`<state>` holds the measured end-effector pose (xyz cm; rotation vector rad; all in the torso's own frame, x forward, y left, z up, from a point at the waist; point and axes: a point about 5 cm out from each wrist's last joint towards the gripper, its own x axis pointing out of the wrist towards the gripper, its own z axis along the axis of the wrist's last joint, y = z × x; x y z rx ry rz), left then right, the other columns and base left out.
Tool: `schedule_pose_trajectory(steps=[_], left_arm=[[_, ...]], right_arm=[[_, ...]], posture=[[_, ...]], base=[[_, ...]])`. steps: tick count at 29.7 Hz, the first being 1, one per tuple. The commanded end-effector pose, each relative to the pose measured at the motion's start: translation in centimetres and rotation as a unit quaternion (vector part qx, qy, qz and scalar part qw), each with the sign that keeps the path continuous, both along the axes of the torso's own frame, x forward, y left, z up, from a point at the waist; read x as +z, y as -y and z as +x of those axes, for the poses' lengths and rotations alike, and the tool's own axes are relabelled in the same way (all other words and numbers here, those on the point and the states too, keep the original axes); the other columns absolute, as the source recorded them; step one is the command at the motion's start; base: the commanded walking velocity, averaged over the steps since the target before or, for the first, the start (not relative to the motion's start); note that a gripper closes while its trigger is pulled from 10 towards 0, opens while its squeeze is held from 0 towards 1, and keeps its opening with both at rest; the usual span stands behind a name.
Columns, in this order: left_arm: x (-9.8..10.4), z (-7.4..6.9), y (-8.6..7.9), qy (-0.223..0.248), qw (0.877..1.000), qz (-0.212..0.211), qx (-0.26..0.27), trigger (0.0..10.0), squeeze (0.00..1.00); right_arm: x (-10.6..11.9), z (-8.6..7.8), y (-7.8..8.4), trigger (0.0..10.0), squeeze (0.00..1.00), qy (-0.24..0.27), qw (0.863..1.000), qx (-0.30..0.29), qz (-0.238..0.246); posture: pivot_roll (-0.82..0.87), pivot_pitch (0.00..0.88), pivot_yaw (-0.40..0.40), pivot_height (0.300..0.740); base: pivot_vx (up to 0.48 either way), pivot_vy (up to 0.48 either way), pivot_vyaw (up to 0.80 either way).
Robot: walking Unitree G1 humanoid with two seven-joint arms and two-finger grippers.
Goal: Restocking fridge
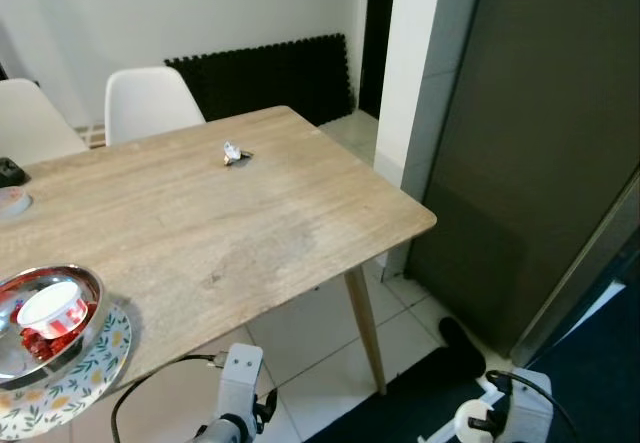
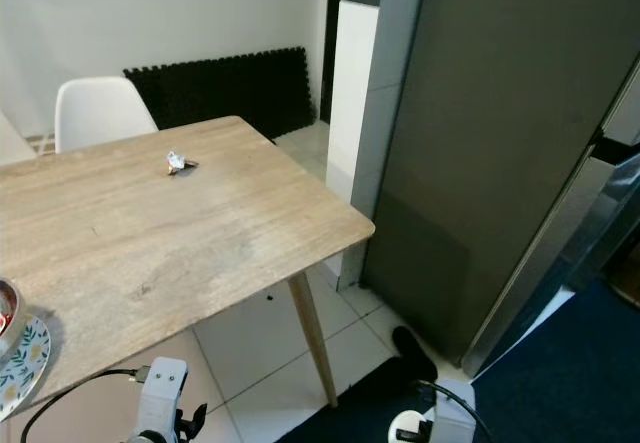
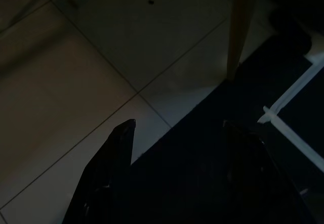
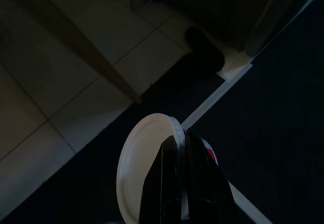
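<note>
Arms hang low beside the wooden table (image 1: 250,233), both below its near edge. The right gripper (image 4: 185,148) points down to the floor, and its two fingers are pressed on the rim of one white round container (image 4: 139,168) with a red mark, over the dark mat (image 4: 273,133). The left gripper (image 3: 177,128) is idle, with its fingers spread over tiles. On the table, at its near left corner, stands one metal bowl (image 1: 85,288) on a flowered plate (image 1: 105,363), with one small tub (image 1: 50,308) inside. Two white chairs (image 1: 145,103) stand behind the table. The grey fridge (image 1: 540,143) stands right of the table, with its door closed.
</note>
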<state>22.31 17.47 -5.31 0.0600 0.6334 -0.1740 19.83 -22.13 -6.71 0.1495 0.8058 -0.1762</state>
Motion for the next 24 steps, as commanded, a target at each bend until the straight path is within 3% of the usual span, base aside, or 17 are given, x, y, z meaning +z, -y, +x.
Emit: schedule_pose_trajectory(steps=[1,10,15,24], left_arm=[[-0.1,-0.2,-0.2,0.0,1.0,0.009,-0.012,10.0,0.0],[0.1,-0.2,-1.9,-0.007,1.0,0.005,0.003,10.0,0.0],[0.5,0.4,-1.8,0.0,1.0,-0.019,0.017,10.0,0.0],[0.7,0.8,-1.1,0.009,0.999,-0.03,0.022,10.0,0.0]], right_arm=[[-0.4,-0.6,-0.4,10.0,0.0,-0.006,1.0,0.002,0.007],[-0.6,-0.6,-1.6,10.0,0.0,-0.002,1.0,0.018,0.023],[-0.4,-0.1,-1.7,10.0,0.0,0.003,1.0,0.019,0.025],[0.0,0.6,-1.5,10.0,0.0,0.014,0.999,0.022,0.026]], posture=[[-0.03,0.0,0.028,0.74],[-0.01,0.0,0.074,0.74],[-0.01,0.0,0.065,0.74],[-0.02,0.0,0.039,0.74]], base=[[0.0,0.0,-0.8],[0.0,0.0,-0.09],[0.0,0.0,0.0],[0.0,-0.453,0.0]])
